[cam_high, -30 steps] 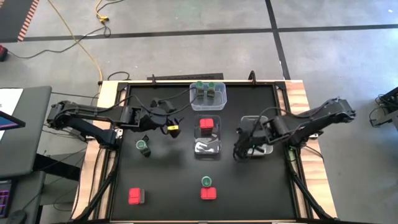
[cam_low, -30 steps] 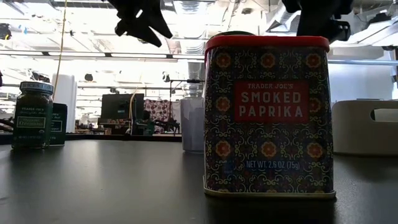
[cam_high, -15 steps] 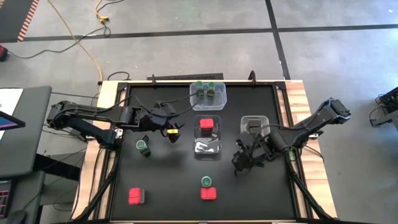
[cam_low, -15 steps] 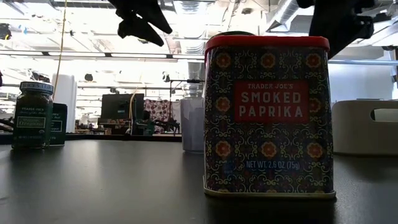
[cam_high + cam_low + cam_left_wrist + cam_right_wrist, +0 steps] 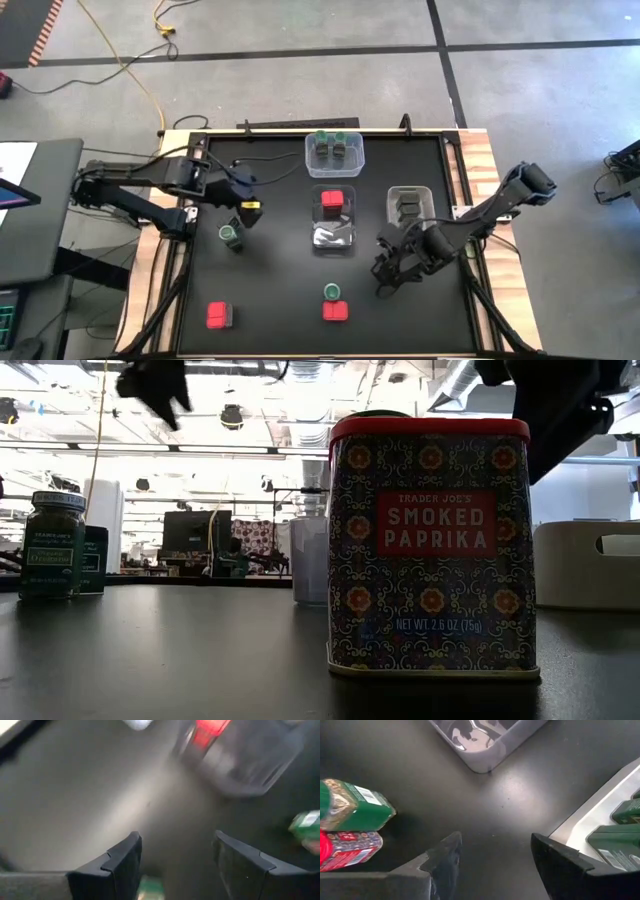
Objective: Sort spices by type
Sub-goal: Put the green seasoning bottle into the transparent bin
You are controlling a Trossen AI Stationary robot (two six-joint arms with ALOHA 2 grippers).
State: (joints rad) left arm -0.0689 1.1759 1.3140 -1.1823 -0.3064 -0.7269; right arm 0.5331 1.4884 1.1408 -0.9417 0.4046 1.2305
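Loose on the black table stand a green-lidded jar (image 5: 231, 235) near the left, a red tin (image 5: 217, 316) at the near left, and a green-lidded jar (image 5: 332, 291) next to a red tin (image 5: 336, 311) near the middle. My left gripper (image 5: 245, 208) hovers open just beyond the left jar, whose green lid (image 5: 150, 887) shows between its fingers. My right gripper (image 5: 385, 275) hangs open to the right of the near pair. In its wrist view that jar (image 5: 350, 810) and tin (image 5: 345, 850) show, apart from the fingers.
Three clear tubs stand on the table. The far one (image 5: 334, 150) holds green-lidded jars, the middle one (image 5: 334, 235) holds a red tin (image 5: 334, 200), and the right one (image 5: 410, 192) holds dark blocks. The low view is filled by the paprika tin (image 5: 430, 545).
My left gripper has moved toward the table's left edge, away from the middle tub, and now stands over the left green-lidded jar. My right gripper has moved from the right tub toward the near edge, closer to the near jar and tin. No spice has moved.
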